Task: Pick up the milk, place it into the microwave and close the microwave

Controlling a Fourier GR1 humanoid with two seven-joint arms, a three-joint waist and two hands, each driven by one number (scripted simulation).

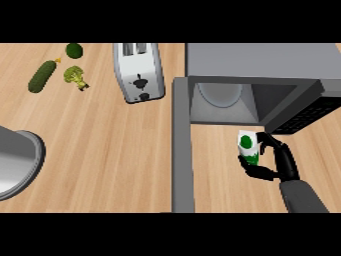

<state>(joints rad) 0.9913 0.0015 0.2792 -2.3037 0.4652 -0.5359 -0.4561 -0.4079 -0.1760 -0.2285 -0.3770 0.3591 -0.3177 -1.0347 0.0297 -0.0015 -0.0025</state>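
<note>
A white milk carton (247, 145) with green markings is held just in front of the open microwave (269, 67), below its cavity. My right hand (275, 161) is curled round the carton from the right. The microwave door (182, 150) swings out to the left and stretches toward the view's lower edge. A round glass plate (221, 95) shows inside the cavity. My left hand does not appear in the head view.
A silver toaster (139, 72) stands left of the microwave. A cucumber (43, 76), a broccoli floret (75, 76) and an avocado (74, 50) lie at the far left. A large grey pot (7, 160) sits at the left edge.
</note>
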